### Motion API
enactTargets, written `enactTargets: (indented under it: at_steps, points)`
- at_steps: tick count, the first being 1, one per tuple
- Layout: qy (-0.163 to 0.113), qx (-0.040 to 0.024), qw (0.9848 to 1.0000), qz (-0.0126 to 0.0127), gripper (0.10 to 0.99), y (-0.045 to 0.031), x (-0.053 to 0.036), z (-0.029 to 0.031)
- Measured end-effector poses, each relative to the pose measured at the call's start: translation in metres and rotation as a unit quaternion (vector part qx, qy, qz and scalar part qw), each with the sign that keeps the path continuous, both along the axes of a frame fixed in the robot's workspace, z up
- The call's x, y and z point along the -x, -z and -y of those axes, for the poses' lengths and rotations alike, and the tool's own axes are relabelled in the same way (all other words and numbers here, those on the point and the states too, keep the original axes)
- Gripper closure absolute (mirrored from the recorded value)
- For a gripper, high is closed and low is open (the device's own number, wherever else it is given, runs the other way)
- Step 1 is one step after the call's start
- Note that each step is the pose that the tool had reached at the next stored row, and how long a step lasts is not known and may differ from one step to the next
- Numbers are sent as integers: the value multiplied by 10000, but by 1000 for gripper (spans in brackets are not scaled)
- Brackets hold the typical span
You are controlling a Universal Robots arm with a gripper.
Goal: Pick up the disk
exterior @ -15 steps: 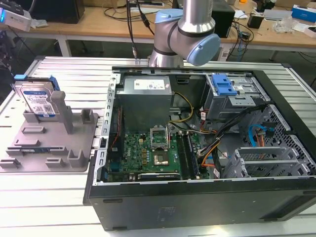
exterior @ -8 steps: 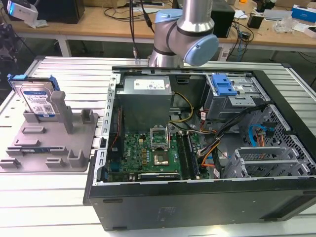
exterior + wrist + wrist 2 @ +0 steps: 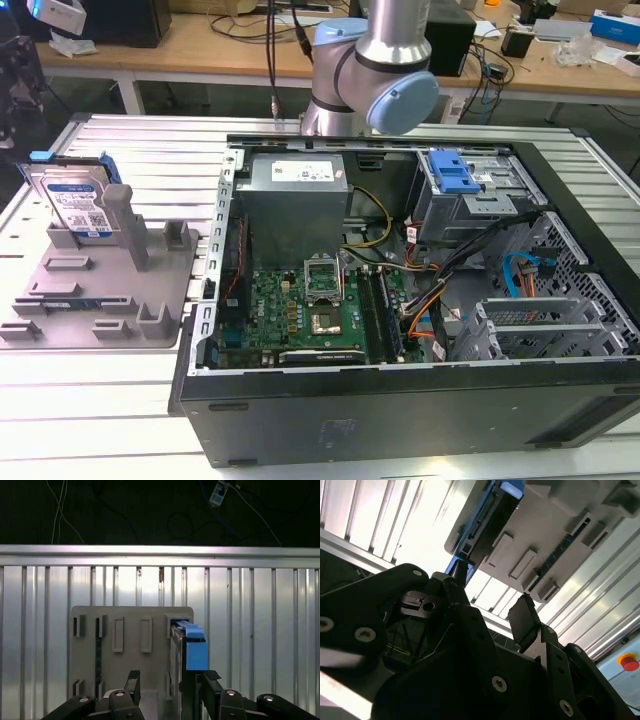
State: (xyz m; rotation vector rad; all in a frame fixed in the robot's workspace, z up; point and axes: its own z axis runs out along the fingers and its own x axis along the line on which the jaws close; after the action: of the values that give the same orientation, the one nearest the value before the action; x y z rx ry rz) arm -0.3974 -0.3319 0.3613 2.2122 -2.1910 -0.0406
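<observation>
At the exterior view's left, the disk [image 3: 77, 203] stands upright on its edge in a slot of a grey holder [image 3: 100, 300]. Its labelled face is turned toward the camera and blue rails run along its sides. The holder lies flat on the ribbed metal desk [image 3: 150, 150], just beside an open computer case [image 3: 400, 410].

Toward the middle, the arm [image 3: 372, 70] rises behind the case's rear wall as an upright silver tube. It ends in a bent joint with pale blue caps, one cap facing the camera. Below that joint, inside the case, a grey power-supply box [image 3: 295, 195] sits above a green motherboard [image 3: 310, 310]. Further to the exterior view's right, a blue latch [image 3: 455, 175] sits on the drive cage.

In the first wrist view, the camera looks straight down along the claw [image 3: 171, 679] onto the holder [image 3: 125, 680] and the disk [image 3: 192, 647]. The disk shows edge-on, its blue rail uppermost. The claw is spread, its two dark fingers [image 3: 133, 680] standing well apart with nothing pinched between them. It hangs above the holder, and the disk's near end lines up in the gap, closer to one finger than the other.

In the second wrist view, the claw [image 3: 492, 587] shows from the side at a slant, its black linkages in front. The disk [image 3: 487, 520] and the holder [image 3: 545, 530] lie beyond the fingertips, apart from them.
</observation>
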Motion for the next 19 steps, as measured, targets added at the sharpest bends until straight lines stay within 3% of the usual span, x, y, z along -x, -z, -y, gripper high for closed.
enactTargets:
  at_steps: [1,4,11,14,19]
  points:
    - [-6,0,10000,0,482,1,14,-36]
    - [-78,5,10000,0,482,18,73,-60]
    - [-88,6,10000,-1,482,22,79,-67]
    - [-87,8,10000,-1,482,32,79,-137]
    - [-87,24,10000,-1,482,101,87,-153]
